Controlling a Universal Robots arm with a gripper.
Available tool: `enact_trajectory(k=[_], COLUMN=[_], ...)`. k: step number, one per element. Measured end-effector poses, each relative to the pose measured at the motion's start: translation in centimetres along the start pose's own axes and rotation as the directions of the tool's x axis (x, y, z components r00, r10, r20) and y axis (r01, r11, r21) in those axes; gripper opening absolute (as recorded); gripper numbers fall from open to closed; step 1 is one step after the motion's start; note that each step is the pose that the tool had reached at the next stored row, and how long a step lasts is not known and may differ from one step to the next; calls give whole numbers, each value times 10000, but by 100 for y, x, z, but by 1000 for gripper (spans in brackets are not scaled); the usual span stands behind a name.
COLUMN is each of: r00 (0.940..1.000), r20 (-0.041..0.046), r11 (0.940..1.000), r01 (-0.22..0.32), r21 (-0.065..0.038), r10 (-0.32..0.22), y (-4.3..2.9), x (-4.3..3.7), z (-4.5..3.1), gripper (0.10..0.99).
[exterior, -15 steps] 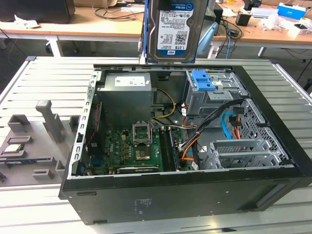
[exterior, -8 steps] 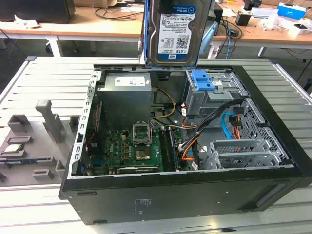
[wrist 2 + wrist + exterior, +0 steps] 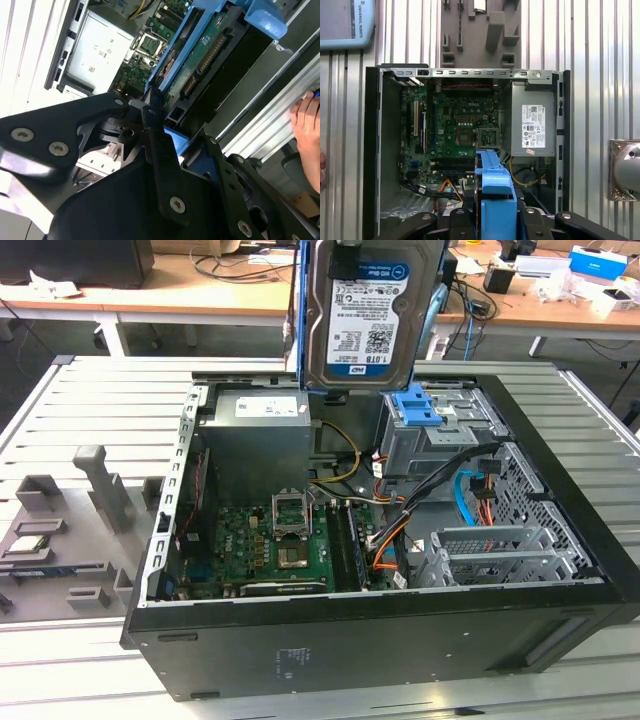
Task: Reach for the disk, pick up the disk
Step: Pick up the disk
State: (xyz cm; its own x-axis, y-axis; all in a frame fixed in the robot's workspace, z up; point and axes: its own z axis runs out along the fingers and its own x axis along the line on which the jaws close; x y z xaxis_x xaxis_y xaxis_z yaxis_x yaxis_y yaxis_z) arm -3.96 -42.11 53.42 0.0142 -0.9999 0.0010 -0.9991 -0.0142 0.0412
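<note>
**Disk [image 3: 365,315] held above the open chassis**

1. Position of the disk. In the exterior view the disk hangs upright over the rear of the open computer case [image 3: 400,640], clear of every part inside it. Its labelled face is turned toward the camera, and blue plastic rails run down both long sides. In the second wrist view the disk [image 3: 205,55] shows its green circuit-board side. In the first wrist view the disk [image 3: 492,182] is seen edge-on, as a blue rail.

2. State of the gripper. In both wrist views the gripper [image 3: 494,216] [image 3: 157,112] is clamped on one end of the disk, with a black linkage finger against each side. The disk touches nothing else.

3. Chassis contents. The motherboard [image 3: 270,545] lies on the case floor with the CPU socket [image 3: 290,510] near its middle. The grey power supply [image 3: 255,445] sits beside it, toward the rear. At the exterior view's right, a blue plastic bracket [image 3: 415,408] rests on top of the grey metal drive cage [image 3: 440,445], just below the disk. Orange cables [image 3: 385,540] run between the cage and the motherboard.

4. Surroundings. The case lies on a slatted aluminium table [image 3: 90,390]. A grey fixture block [image 3: 100,490] stands on the table at the exterior view's left. In the second wrist view a person's hand [image 3: 305,125] rests at the table edge.
</note>
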Motion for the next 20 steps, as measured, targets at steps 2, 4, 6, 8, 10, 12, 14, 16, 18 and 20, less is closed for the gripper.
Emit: enact_trajectory(k=[2,4,6,8,10,12,14,16,18,20], r00=[10000,10000,10000,10000,10000,10000,10000,10000,10000,10000], r20=[0,0,0,0,0,0,1,1,0,0], r11=[10000,10000,10000,10000,10000,10000,10000,10000,10000,10000], r01=[1,0,0,0,0,0,0,0,0,0], r21=[0,0,0,0,0,0,0,0,0,0], r10=[-1,0,0,0,0,0,0,0,0,0], y=[0,1,1,2,3,3,3,4,4,5], x=[28,74,100,144,194,218,245,274,300,355], z=[0,0,0,0,0,0,1,1,1,0], gripper=[369,369,369,369,369,369,369,369,369,369])
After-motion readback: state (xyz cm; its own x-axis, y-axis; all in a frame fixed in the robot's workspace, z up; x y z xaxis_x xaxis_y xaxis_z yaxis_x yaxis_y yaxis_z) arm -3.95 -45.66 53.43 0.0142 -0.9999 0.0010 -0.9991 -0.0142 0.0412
